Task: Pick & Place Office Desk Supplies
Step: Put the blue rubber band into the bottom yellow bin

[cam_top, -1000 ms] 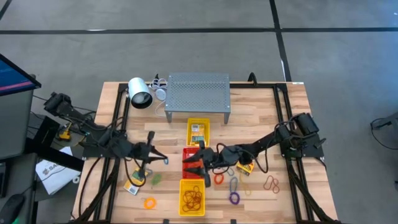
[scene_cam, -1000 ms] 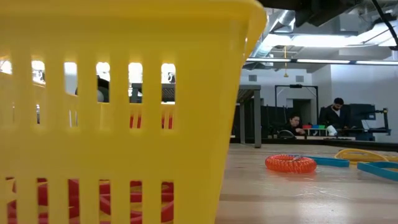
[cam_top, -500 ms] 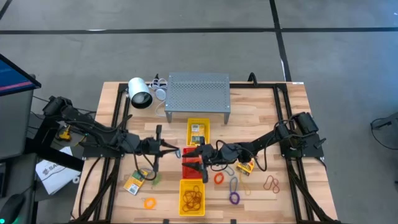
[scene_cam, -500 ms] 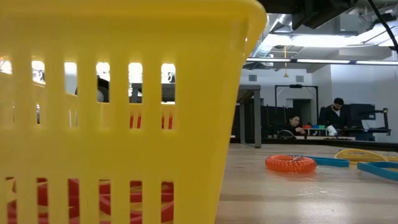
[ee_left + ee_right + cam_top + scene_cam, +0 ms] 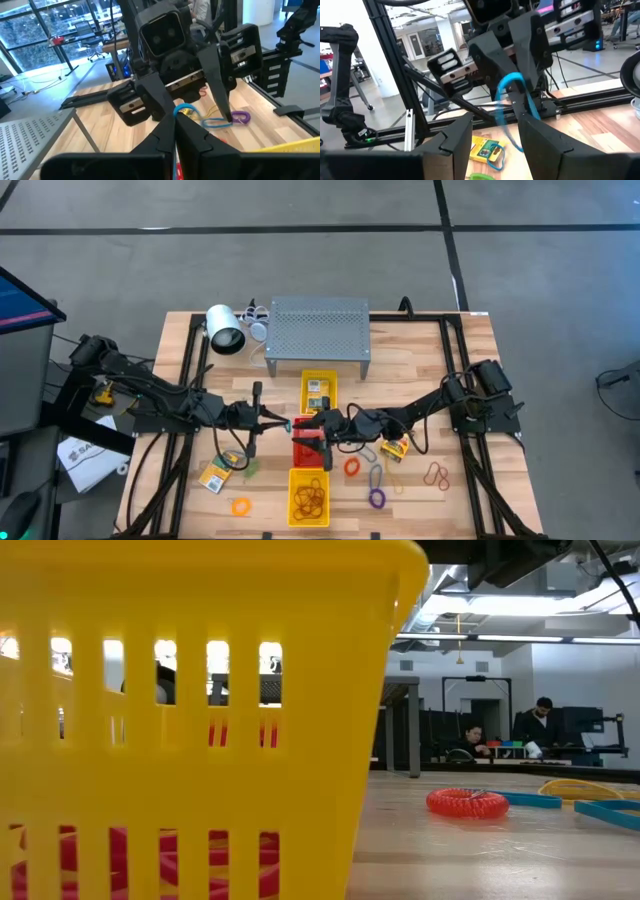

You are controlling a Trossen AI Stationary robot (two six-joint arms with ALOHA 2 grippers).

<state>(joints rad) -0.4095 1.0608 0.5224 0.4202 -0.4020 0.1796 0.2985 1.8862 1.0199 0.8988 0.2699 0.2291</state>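
Left gripper (image 5: 284,422) pinched shut on a thin blue rubber band (image 5: 512,82), one loop hanging between it and the right gripper (image 5: 305,428), whose fingers stand part open facing it, nothing gripped. Both meet over the red tray (image 5: 307,447), with two yellow trays (image 5: 319,382) either side. No readable writing; two card packets (image 5: 214,476) lie on the table (image 5: 420,370), loose bands beside the right gripper.

This is a robot lab in a big work hall. A wood surface (image 5: 420,370) sits in a black metal frame (image 5: 195,345) on a gray floor (image 5: 300,240). Pipes and long lights (image 5: 520,605) hang up high. Two people (image 5: 540,720) sit at far desks with screens
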